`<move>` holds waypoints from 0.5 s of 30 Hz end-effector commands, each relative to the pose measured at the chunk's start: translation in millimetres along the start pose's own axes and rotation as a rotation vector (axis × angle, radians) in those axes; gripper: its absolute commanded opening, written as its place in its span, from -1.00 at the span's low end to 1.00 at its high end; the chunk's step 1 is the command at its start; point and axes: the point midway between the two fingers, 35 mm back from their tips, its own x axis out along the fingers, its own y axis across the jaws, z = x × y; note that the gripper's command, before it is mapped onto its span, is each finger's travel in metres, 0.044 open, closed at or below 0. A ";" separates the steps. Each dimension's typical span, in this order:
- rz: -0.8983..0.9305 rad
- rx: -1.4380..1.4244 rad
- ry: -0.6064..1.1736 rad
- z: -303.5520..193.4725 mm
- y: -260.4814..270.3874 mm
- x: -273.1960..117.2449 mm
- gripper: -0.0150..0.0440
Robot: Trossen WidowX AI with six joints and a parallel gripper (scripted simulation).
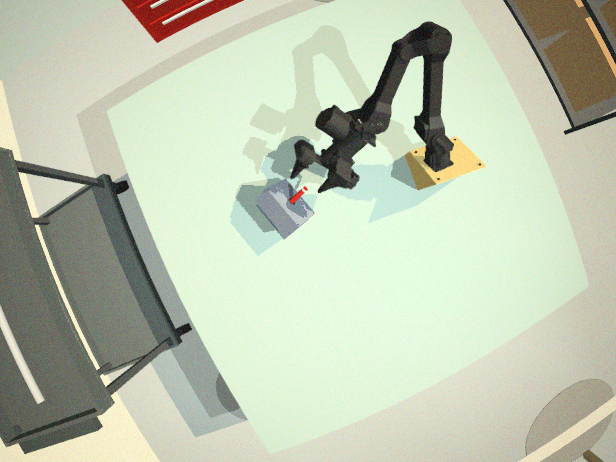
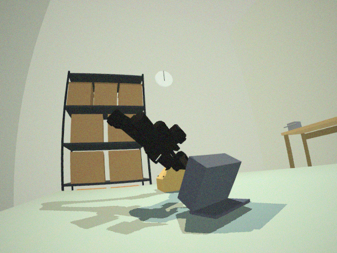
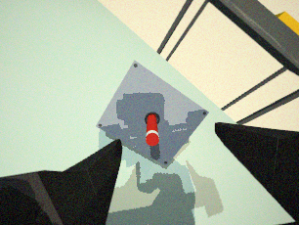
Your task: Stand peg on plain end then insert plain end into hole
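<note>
The grey sloped panel [image 1: 274, 207] [image 2: 214, 182] [image 3: 139, 80] stands on the table, its face toward the arm. The red peg [image 1: 297, 196] [image 3: 152, 124] sits in the panel's hole and sticks out of the face, its white band near the outer end. Its inner end is inside the hole, so its depth cannot be seen. My gripper [image 1: 306, 184] [image 3: 167, 135] is open and empty, backed off in front of the panel face. Its fingertips stand wide on either side of the peg's line, touching neither peg nor panel. In the exterior view the panel hides the peg and part of the fingers.
The arm's yellow base block [image 1: 466, 156] [image 2: 170, 182] stands on the table [image 1: 380, 310] behind the gripper. A dark grey cart [image 1: 127, 235] is beyond the table edge on the panel's side. A shelf with boxes [image 2: 87, 128] stands in the background.
</note>
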 end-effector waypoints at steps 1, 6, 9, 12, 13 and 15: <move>0.002 0.004 0.004 -0.6 0.9 -3.9 1.00; 0.002 0.004 0.004 -0.4 0.3 -7.9 1.00; 0.001 0.004 0.004 -0.3 0.0 -10.3 1.00; 0.001 0.003 0.003 -0.2 -0.2 -12.7 1.00; 0.001 0.003 0.003 -0.2 -0.3 -13.5 1.00; 0.001 0.003 0.003 -0.1 -0.5 -15.1 1.00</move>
